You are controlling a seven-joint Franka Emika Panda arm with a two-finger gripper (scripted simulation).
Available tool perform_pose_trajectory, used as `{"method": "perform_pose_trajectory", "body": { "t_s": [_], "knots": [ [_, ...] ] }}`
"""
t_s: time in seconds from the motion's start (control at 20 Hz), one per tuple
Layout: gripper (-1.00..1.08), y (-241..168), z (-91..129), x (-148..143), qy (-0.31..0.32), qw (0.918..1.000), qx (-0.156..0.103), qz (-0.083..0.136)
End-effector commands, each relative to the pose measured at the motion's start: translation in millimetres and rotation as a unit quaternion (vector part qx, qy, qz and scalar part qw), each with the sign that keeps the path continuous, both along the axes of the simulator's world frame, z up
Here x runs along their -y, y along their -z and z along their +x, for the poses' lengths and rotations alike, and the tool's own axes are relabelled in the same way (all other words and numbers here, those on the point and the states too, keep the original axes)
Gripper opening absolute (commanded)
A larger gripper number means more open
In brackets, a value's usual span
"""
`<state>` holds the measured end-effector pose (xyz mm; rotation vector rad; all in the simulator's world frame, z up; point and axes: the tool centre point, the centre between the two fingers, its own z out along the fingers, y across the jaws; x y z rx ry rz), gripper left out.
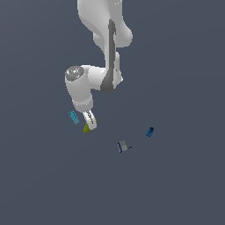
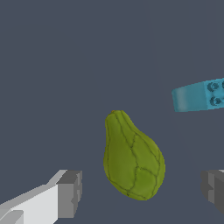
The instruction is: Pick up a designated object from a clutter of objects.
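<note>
The designated object is an olive-green lumpy, tapered blob [image 2: 132,159] lying on the dark floor. In the wrist view it sits between my two grey fingertips, with a gap on each side, so the gripper [image 2: 142,190] is open around it and not touching. In the exterior view the gripper [image 1: 89,124] is low over the blob [image 1: 86,129], which peeks out at the fingers' tip. The rest of the clutter lies nearby: a light-blue studded flat block [image 2: 199,96], a dark-blue cylinder [image 1: 150,131] and a grey-and-navy boxy piece [image 1: 123,146].
The light-blue block [image 1: 73,116] lies just beside the gripper toward the exterior view's left. The cylinder and boxy piece lie well off toward the exterior view's right. The white arm [image 1: 103,52] rises above the scene.
</note>
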<state>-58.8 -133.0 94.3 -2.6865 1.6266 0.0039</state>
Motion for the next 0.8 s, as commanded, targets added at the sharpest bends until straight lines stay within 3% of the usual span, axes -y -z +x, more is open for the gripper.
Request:
{"method": "perform_pose_trajectory", "body": {
  "t_s": [0.0, 0.35, 0.75],
  "knots": [
    [1.00, 2.8, -2.1, 2.4, 0.010, 0.9999, 0.001, -0.001],
    [1.00, 7.5, -2.4, 2.4, 0.010, 1.0000, 0.000, -0.001],
    [1.00, 40.5, -3.5, 2.6, 0.012, 0.9999, 0.001, -0.001]
  ]
}}
